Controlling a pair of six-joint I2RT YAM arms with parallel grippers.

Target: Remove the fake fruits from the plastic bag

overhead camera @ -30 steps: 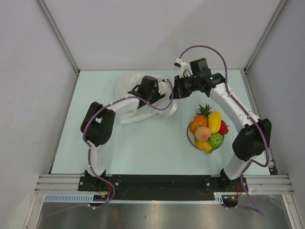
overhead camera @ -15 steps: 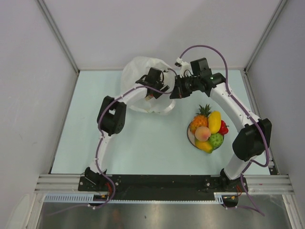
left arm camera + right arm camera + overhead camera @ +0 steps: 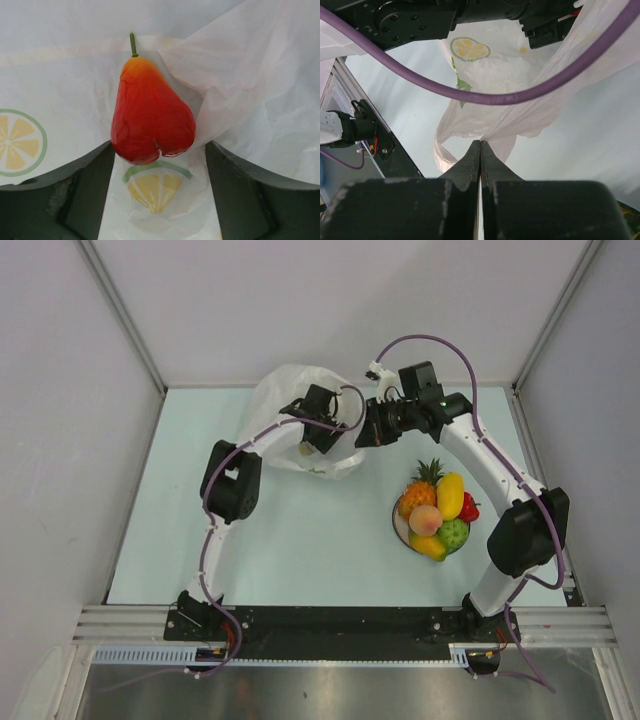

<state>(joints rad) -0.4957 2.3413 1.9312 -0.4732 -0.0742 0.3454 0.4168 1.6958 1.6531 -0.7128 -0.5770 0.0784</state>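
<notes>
Fruit (image 3: 150, 115) — red, pear-shaped — lying on plastic bag (image 3: 250, 75) at bench's (image 3: 300, 550) 11 o'clock, between wide-spread left end effector (image 3: 159, 147); right end effector (image 3: 480, 143) pinched shut on bag's edge.

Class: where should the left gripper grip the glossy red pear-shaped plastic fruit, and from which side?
Grip the red pear-shaped fruit across its wide belly, approaching from the blunt end: it faces the open left gripper, the stem end tapers.

A pale mint-green flat surface (image 3: 300, 540) sits boxed in on three sides by plain matte grey-white wall panels (image 3: 330, 300), which meet at silvery aluminium corner posts (image 3: 120, 310) (the light is soft and even, with hardly a shadow). Along the near edge runs a black mounting strip (image 3: 340, 620), then a brushed steel sheet (image 3: 330, 690).
</notes>
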